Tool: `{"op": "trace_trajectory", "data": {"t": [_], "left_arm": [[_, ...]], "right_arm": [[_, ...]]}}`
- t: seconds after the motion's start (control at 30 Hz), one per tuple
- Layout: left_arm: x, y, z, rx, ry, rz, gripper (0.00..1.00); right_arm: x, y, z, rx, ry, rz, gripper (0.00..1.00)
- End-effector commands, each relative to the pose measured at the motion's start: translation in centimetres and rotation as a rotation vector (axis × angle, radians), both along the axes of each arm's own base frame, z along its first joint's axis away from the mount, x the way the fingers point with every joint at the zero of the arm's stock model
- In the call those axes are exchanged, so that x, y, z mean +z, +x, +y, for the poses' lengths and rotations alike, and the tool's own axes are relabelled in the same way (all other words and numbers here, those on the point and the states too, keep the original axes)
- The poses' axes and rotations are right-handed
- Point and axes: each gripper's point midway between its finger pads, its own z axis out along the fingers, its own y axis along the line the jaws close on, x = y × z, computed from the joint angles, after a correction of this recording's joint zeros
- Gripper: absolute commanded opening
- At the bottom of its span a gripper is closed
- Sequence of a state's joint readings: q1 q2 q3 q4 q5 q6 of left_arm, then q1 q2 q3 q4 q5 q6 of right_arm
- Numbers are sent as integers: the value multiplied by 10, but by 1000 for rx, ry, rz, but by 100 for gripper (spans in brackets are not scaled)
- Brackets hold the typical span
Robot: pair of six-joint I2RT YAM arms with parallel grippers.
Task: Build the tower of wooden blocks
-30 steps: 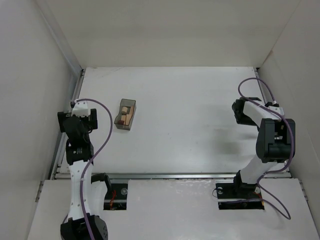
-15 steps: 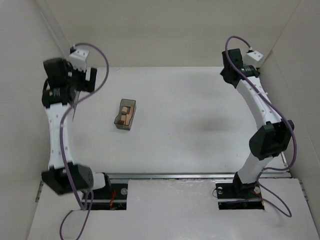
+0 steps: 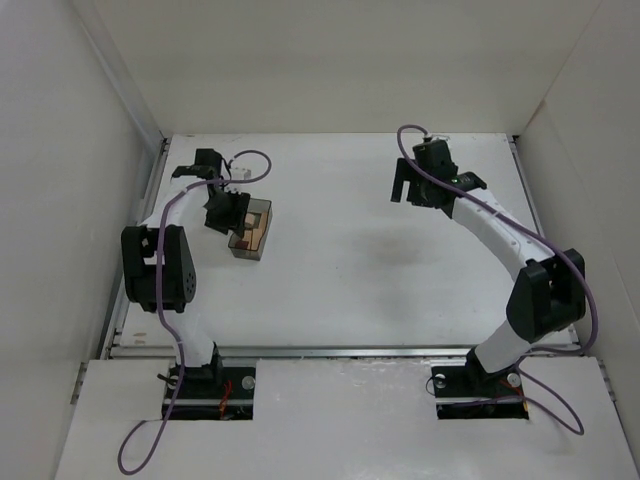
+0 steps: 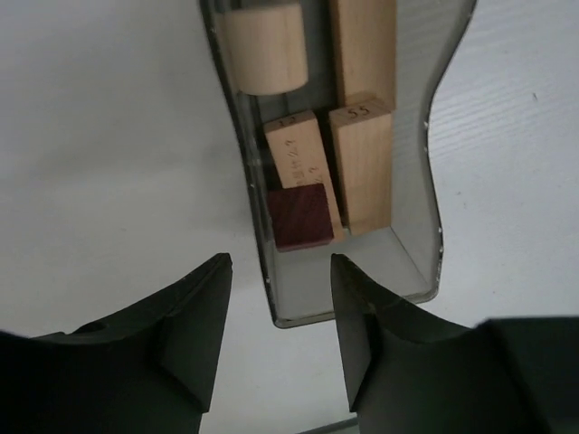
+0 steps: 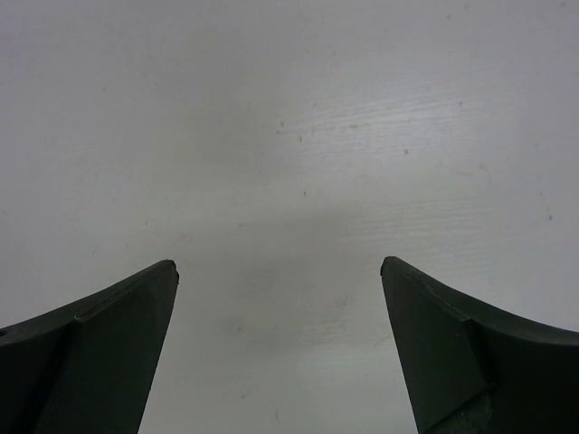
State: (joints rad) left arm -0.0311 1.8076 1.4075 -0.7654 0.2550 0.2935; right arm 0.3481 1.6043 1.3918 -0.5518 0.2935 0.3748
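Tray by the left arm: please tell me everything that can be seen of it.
The tray is a small, narrow box of grey, see-through plastic, thin-walled, round-cornered, open on top. It lies flat on the white table, toward its left. Inside lie pale wood blocks, one rounded, and a dark red-brown cube; the end by the cube is bare. The left fingers stand either side of one long wall, near a corner; whether they touch it cannot be told.

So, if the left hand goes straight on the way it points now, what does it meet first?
Most likely the grey tray: its side wall sits right ahead of the open left hand, with the dark red cube just inside it. Depth is hard to judge here.
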Motion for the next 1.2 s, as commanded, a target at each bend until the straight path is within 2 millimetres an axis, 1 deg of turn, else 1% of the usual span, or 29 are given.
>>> {"op": "trace_trajectory", "data": {"t": [0.0, 0.03, 0.07, 0.1, 0.13, 0.27, 0.3, 0.37, 0.43, 0.47, 0.5, 0.53, 0.57, 0.63, 0.67, 0.7, 0.73, 0.77, 0.8, 0.87, 0.9, 0.93, 0.97, 1.0, 1.03, 1.07, 1.1, 1.13, 1.17], "left_arm": [[20, 14, 6, 67, 11, -103, 44], [17, 14, 5, 67, 11, -103, 37], [10, 13, 6, 67, 12, -88, 32], [6, 13, 7, 83, 22, -75, 29], [2, 10, 7, 83, 23, -65, 26], [-17, 0, 13, 91, 55, -15, 26], [-17, 2, 13, 81, 58, -25, 25], [-23, -2, 15, 83, 69, -6, 20], [-23, 1, 15, 84, 69, -15, 14], [-24, 3, 15, 84, 69, -14, 4], [-21, 6, 17, 87, 78, -25, 0], [-25, 6, 17, 87, 79, -14, 0], [-21, 11, 21, 94, 101, -31, 0], [-9, 21, 20, 97, 128, -65, 0], [-5, 24, 13, 90, 152, -81, 0], [9, 38, 18, 102, 226, -154, 0], [15, 43, 17, 100, 274, -189, 0], [27, 50, 15, 99, 324, -241, 0], [34, 54, 10, 84, 436, -290, 0], [47, 63, 2, 59, 537, -368, 0], [46, 64, -15, 11, 583, -389, 0], [47, 62, -13, 5, 673, -401, 0], [42, 61, -17, -28, 722, -405, 0], [31, 58, -21, -63, 769, -384, 0], [25, 54, -36, -101, 794, -393, 0], [23, 53, -40, -112, 832, -395, 0], [16, 49, -45, -137, 850, -386, 0], [7, 44, -58, -187, 857, -374, 0], [3, 40, -63, -195, 854, -373, 0]], "right_arm": [[10, -3, 22, 60, 37, -59, 100], [10, -4, 26, 69, 37, -59, 100], [7, -5, 23, 60, 26, -53, 100], [7, -5, 21, 44, 27, -56, 100], [3, -5, 26, 54, 24, -48, 100], [3, -7, 23, 37, -3, -47, 100], [6, -5, 23, 37, 0, -55, 100], [7, -5, 21, 26, -8, -59, 100], [7, -4, 19, 18, -15, -62, 100], [6, -6, 17, 12, -24, -56, 100], [6, -6, 17, 6, -17, -56, 100], [6, -5, 16, -2, -24, -59, 100], [5, -7, 13, -15, -28, -52, 100], [7, -9, 12, -15, -28, -52, 100], [7, -9, 12, -15, -28, -52, 100], [6, -12, 8, -32, -35, -49, 100], [6, -12, 8, -32, -35, -49, 100], [6, -14, 4, -44, -47, -50, 100], [9, -16, 0, -65, -52, -56, 100], [8, -17, -2, -72, -63, -51, 100], [10, -19, -6, -83, -71, -58, 100], [9, -21, -10, -95, -86, -55, 100], [14, -21, -11, -110, -79, -70, 100], [10, -23, -12, -110, -84, -60, 100], [15, -24, -15, -120, -88, -74, 100], [10, -26, -18, -127, -103, -60, 100], [10, -26, -18, -127, -103, -60, 100], [10, -29, -19, -133, -96, -61, 100], [10, -29, -20, -139, -102, -64, 100]]}}
